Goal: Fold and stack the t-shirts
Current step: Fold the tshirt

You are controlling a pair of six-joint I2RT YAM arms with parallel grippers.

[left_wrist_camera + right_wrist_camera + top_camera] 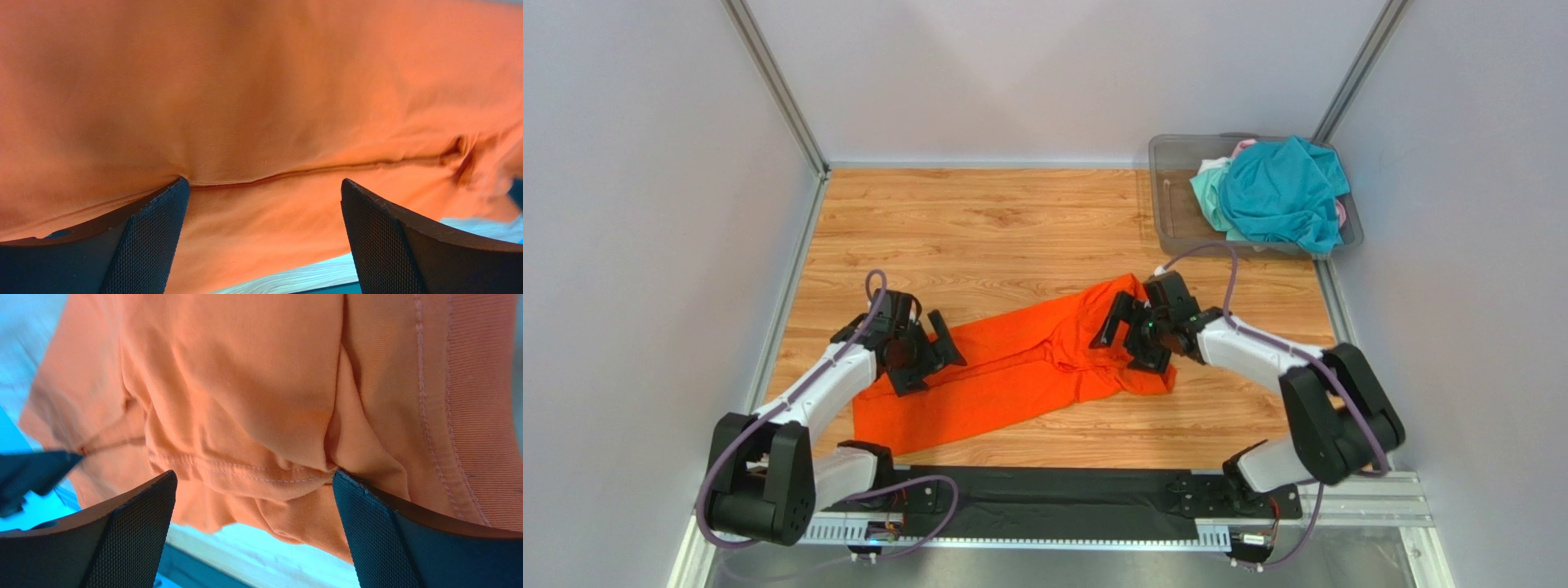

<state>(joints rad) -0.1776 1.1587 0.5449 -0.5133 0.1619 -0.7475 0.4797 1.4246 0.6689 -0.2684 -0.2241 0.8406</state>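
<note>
A bright orange t-shirt (1014,368) lies crumpled and slanted across the wooden table. My left gripper (935,348) is low over its left part, open. In the left wrist view its black fingers (153,239) straddle a seam of the orange t-shirt (264,110), with the left gripper (264,182) holding nothing. My right gripper (1122,328) is open over the shirt's right end. In the right wrist view the right gripper (253,474) spans a bunched hem of the orange t-shirt (245,386). A teal t-shirt (1284,190) tops a pile with pale mint (1208,190) and pink (1244,145) ones.
The pile sits in a clear grey plastic bin (1173,214) at the back right corner. White walls enclose the wooden table (989,233) on three sides. A black mat (1063,496) runs along the near edge between the arm bases.
</note>
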